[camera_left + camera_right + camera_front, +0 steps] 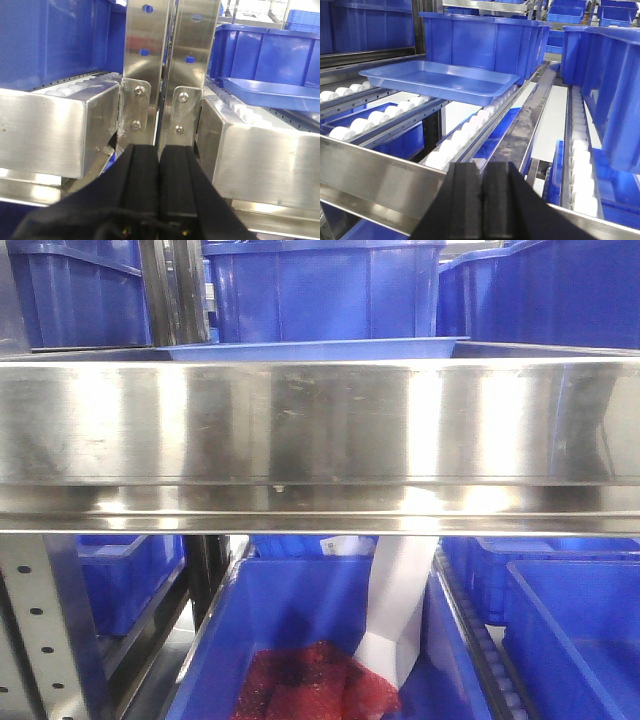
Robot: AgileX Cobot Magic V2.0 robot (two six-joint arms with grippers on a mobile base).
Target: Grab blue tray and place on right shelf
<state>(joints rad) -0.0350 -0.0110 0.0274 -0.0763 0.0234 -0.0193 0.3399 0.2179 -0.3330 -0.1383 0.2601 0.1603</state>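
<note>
From the front, the shiny steel lip of the right shelf (320, 425) fills the middle, and only the rim of the blue tray (310, 348) peeks above it.

At the left wrist, the left gripper (159, 172) has its black fingers pressed together, empty, facing bolted steel posts (165, 75).

At the right wrist, the right gripper (482, 197) is closed too, holding nothing. The smooth, shallow tray (440, 80) lies flat on white rollers (465, 137), its long side running left to right, in front of a deep blue bin (480, 42).

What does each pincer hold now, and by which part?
Nothing. The left pincer and right pincer are both shut and empty; the blue tray lies on the shelf rollers, untouched.
</note>
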